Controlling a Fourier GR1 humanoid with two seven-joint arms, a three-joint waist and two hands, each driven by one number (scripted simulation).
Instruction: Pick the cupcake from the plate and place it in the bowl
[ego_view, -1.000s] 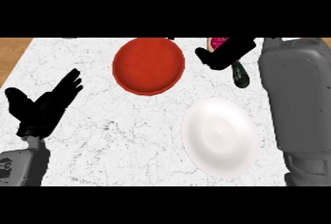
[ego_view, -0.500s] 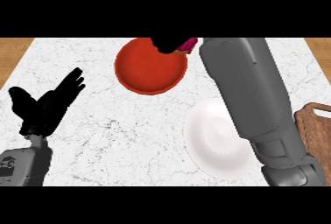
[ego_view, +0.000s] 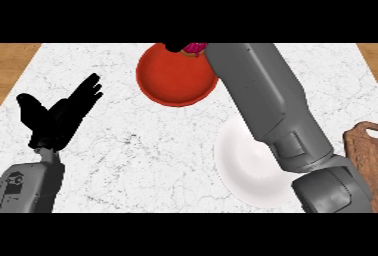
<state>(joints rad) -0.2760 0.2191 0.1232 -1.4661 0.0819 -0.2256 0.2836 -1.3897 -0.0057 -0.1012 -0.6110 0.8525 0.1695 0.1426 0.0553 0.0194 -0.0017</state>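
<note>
1. the counter (ego_view: 148, 165) has a white marble top, and a strip of wood shows past its far left corner.
2. the red bowl (ego_view: 176, 77) stands near the far edge of the counter, about in the middle.
3. the white plate (ego_view: 247, 170) lies nearer the front edge, toward the right side, and the grey right forearm crosses over it.
4. the right hand (ego_view: 177, 47) is over the far rim of the bowl. only a small black part of it shows, so how far its fingers are closed i cannot tell.
5. the cupcake (ego_view: 195, 48) shows as a small pink piece just beside this hand, over the far rim of the bowl. it is not on the plate.
6. the left hand (ego_view: 59, 117) rests at the left side of the counter, open, with fingers straight and holding nothing.
7. a brown wooden object (ego_view: 363, 140) shows at the right edge of the counter; what it is i cannot tell.
</note>
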